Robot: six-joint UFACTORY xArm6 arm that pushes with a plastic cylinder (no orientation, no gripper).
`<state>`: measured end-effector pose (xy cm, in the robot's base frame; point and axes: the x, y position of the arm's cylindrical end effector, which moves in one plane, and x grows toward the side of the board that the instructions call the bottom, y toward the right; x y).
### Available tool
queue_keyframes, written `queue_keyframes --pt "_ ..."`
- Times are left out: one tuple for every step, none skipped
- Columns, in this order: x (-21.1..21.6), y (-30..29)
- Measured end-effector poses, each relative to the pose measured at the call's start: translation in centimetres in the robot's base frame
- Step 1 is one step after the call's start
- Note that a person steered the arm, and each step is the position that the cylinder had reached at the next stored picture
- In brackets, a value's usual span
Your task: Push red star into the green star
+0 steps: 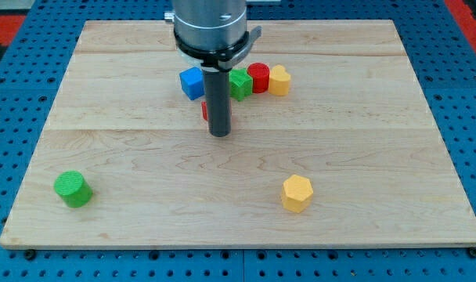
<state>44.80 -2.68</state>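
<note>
At the view's lower left, a green cylinder (72,189) stands alone on the wooden board (144,227), well apart from the work. Further right, near the top, a blue cube (192,82) sits just beside the rod. My tip (219,133) rests at the board's middle, directly in front of the red star (206,110), which shows only as a red sliver at the rod's edges. The arm carries no pincer; it ends in the plain rod. The green star (239,84) lies just up and right of the red star, with a red cylinder (259,77) and a yellow block (279,80) touching in a row beyond it. Recommended: push upward and slightly rightward, keeping contact centred so the star does not slip aside. A yellow hexagonal block (297,193) sits lower right. The red star's outline is mostly hidden.
</note>
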Motion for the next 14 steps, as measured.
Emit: queue_keyframes --pt "2.0 -2.4" --pt "1.9 -7.5" --pt "0.5 -7.1" --pt "-0.7 -2.4" --pt "-2.1 3.2" --pt "-2.1 5.4" --pt "0.9 6.4" --pt "2.5 13.6" --pt "6.8 18.9" --pt "12.6 17.3" --pt "15.0 11.7" --pt "13.7 4.7" --pt "7.2 3.6" --pt "3.5 3.5"
